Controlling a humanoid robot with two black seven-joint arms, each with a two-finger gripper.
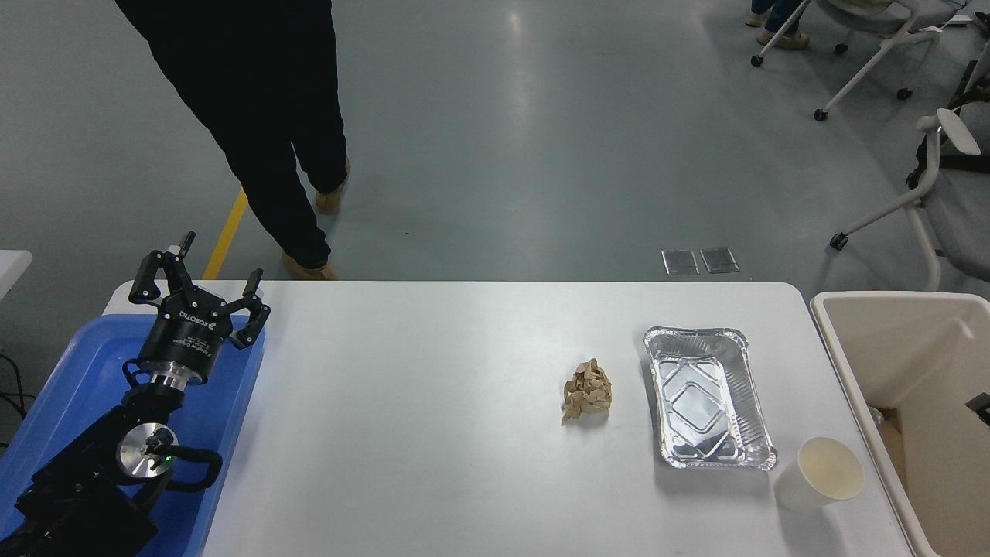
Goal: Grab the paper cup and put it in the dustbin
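White tabletop carried the clutter; the small white paper cup stood upright at its near right, just beside the deep beige plastic dustbin, handy for a short drop. Beyond the cup lay a silver foil tray. Far left, the left gripper sat parked, fingers spread, holding nothing.

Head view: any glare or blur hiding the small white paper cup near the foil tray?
Head view: small white paper cup is sharp, soft shadow on the white table; silver foil tray throws bright reflections that stay off the cup; floor sheen is far off; left gripper is crisp.
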